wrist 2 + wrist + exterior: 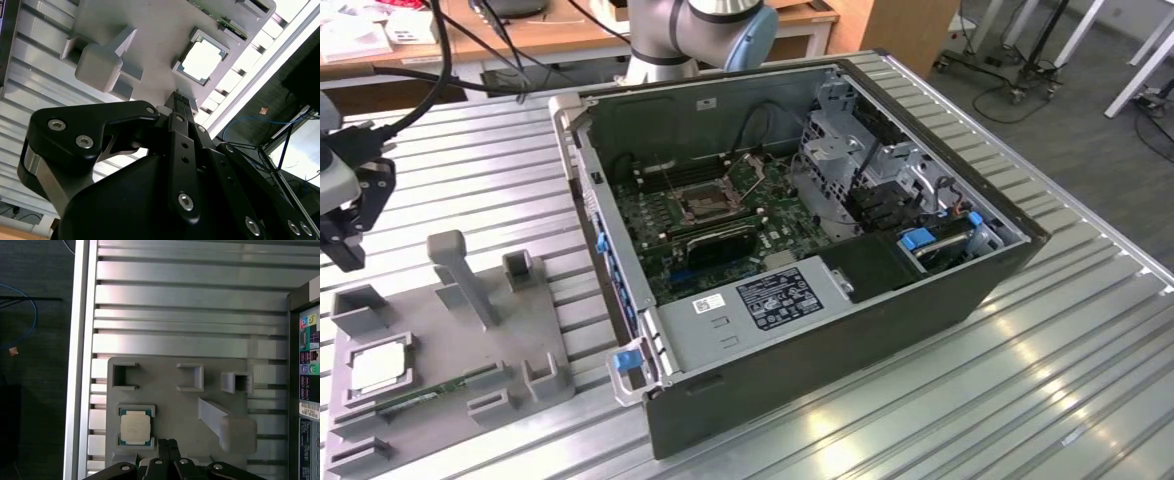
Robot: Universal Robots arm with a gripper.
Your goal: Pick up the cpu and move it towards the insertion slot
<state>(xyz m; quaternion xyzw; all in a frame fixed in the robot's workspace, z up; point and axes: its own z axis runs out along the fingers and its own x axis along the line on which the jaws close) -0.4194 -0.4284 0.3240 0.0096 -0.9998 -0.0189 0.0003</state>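
Jaws of the gripper (167,444) appear pressed together and empty, though their tips are partly hidden. The gripper hangs above the grey tray (175,410), clear of the cpu (135,427). The cpu sits flat in a square tray recess on the counter (1014,400), at the exterior view's left. The insertion slot (707,205) lies well apart, toward the exterior view's right, on the motherboard (781,215) inside the open computer case (854,330).

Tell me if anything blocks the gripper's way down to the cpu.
Nothing visible does. The cpu lies bare in a recess of the tray, and the gripper hangs above the tray, apart from the cpu. The tall post stands off to one side.
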